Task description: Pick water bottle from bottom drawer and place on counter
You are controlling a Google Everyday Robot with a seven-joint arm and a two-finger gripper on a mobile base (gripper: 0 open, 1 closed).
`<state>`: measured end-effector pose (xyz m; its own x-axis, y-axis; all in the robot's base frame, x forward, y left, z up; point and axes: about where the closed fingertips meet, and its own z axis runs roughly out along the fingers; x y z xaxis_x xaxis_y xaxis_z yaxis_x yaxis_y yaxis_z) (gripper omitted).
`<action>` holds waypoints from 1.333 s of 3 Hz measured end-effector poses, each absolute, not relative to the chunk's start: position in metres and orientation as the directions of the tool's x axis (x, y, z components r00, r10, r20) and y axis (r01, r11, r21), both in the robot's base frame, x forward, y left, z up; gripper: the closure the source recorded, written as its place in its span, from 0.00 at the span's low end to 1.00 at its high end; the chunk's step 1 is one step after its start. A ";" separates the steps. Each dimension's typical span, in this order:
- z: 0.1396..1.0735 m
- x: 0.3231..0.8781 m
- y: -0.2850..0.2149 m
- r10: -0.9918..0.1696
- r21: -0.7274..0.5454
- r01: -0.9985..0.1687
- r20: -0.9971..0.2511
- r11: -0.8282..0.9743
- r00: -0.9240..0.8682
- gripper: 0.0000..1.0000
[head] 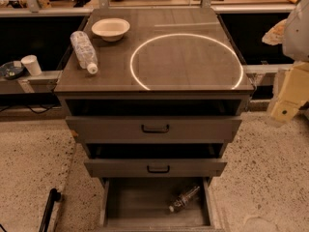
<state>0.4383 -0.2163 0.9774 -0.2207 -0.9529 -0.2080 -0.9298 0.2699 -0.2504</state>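
The water bottle (184,199), small and clear with a dark label, lies on its side at the right of the bottom drawer (137,208), which is pulled out with a bare floor. Above it the counter (186,57) carries a bright white circle outline. My gripper (286,105) shows as cream-coloured parts at the right edge. It is beside the cabinet's right side, higher than the counter top, and well above and to the right of the water bottle. It holds nothing that I can see.
A white bowl (110,29) and a larger clear bottle (84,51) lying on its side sit on the counter's left. Two grey drawer fronts (155,128) with black handles stick out slightly above the bottom drawer. A paper cup (32,65) stands at the left. A black pole (48,209) leans at the bottom left.
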 end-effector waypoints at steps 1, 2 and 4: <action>0.977 0.438 -0.216 -0.953 -0.250 -0.930 -0.208 0.270 -0.221 0.00; 0.958 0.440 -0.228 -0.944 -0.233 -0.927 -0.221 0.294 -0.244 0.00; 0.832 0.427 -0.271 -0.766 -0.136 -0.887 -0.572 0.441 -0.293 0.00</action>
<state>0.4270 -0.2705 0.8317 -0.2933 -0.7661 -0.5720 -0.8873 0.4409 -0.1356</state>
